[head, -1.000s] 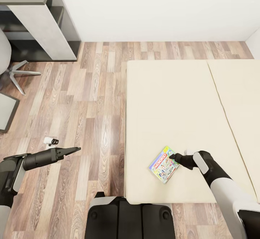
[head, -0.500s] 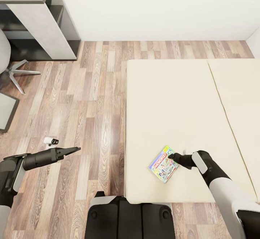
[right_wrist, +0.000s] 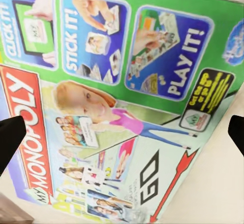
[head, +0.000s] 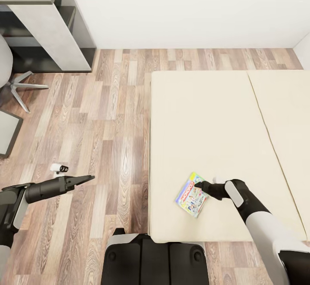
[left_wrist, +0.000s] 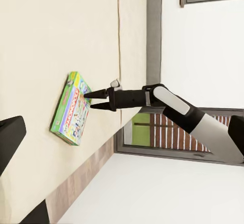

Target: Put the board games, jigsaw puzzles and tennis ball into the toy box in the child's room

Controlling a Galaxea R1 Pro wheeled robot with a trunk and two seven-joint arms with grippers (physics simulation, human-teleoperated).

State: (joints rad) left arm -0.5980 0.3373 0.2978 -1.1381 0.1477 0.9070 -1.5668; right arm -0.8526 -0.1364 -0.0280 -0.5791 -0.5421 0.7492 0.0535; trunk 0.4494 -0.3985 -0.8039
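One board game [head: 190, 194], a green-edged "My Monopoly" box, lies on the beige bed [head: 215, 121] near its front left corner. My right gripper [head: 199, 186] is open at the box's right edge. In the left wrist view its two fingertips [left_wrist: 94, 99] stand apart just off that box [left_wrist: 71, 109]. The box lid [right_wrist: 117, 97] spans the right wrist view between the two dark fingertips. My left gripper [head: 88, 177] hovers open over the wood floor, holding nothing. The toy box, jigsaw puzzles and tennis ball are out of view.
The table [head: 47, 22] with its grey side panel stands at the back left, a chair base [head: 21, 89] beside it. A small white camera is mounted on my left gripper. My base [head: 155, 259] is against the bed's foot.
My right gripper has crept left onto the box's edge, and the box has shifted slightly left. The left arm has dipped a little.
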